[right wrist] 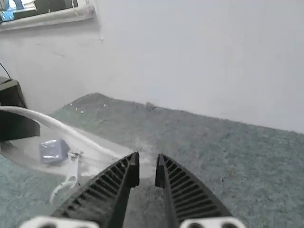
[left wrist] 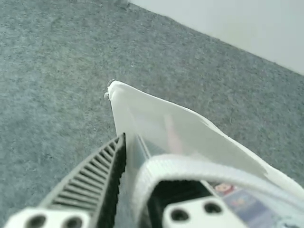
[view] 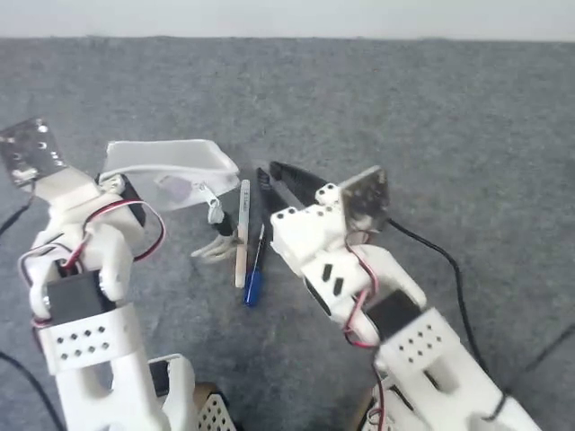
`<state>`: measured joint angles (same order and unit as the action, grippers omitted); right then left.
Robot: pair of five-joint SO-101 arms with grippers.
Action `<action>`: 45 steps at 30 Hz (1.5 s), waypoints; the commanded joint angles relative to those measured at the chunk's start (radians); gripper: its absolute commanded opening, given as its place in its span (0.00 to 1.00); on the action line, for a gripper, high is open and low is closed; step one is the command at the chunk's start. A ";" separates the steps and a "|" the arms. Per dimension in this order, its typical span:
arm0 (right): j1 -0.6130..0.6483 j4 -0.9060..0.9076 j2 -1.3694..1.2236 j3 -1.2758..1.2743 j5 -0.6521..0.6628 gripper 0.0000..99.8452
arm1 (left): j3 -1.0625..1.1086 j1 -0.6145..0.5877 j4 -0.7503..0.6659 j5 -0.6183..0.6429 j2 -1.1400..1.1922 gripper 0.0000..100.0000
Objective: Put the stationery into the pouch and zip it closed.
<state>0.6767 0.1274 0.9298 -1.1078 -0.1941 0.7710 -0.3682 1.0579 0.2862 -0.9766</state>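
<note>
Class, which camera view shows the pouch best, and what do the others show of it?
The high view: it shows nearly the whole pouch, with its zip pull, beside the pens. The left wrist view gives one end close up, clamped in the left gripper; the right wrist view gives its side and zip pull.

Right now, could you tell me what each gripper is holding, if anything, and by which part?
The left gripper clamps the pouch by its edge at one end; the right gripper, jaws slightly apart, holds nothing.
</note>
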 commanded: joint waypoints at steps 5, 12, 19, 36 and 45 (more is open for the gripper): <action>-0.016 0.182 -0.163 0.201 -0.009 0.06 | -0.015 -0.009 -0.043 0.015 -0.011 0.01; -0.068 0.489 -0.364 0.450 -0.012 0.06 | -0.015 -0.009 -0.041 0.015 -0.011 0.01; -0.068 0.568 -0.582 0.580 -0.012 0.06 | -0.015 -0.009 -0.041 0.015 -0.011 0.01; -0.071 0.645 -1.061 0.841 -0.006 0.06 | -0.015 -0.009 -0.041 0.012 -0.011 0.01; -0.073 0.877 -1.237 1.042 -0.011 0.06 | -0.015 -0.009 -0.041 0.012 -0.011 0.01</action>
<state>0.6199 0.9805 -0.2900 -0.1488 -0.1972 0.7710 -0.3744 1.0533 0.2877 -0.9766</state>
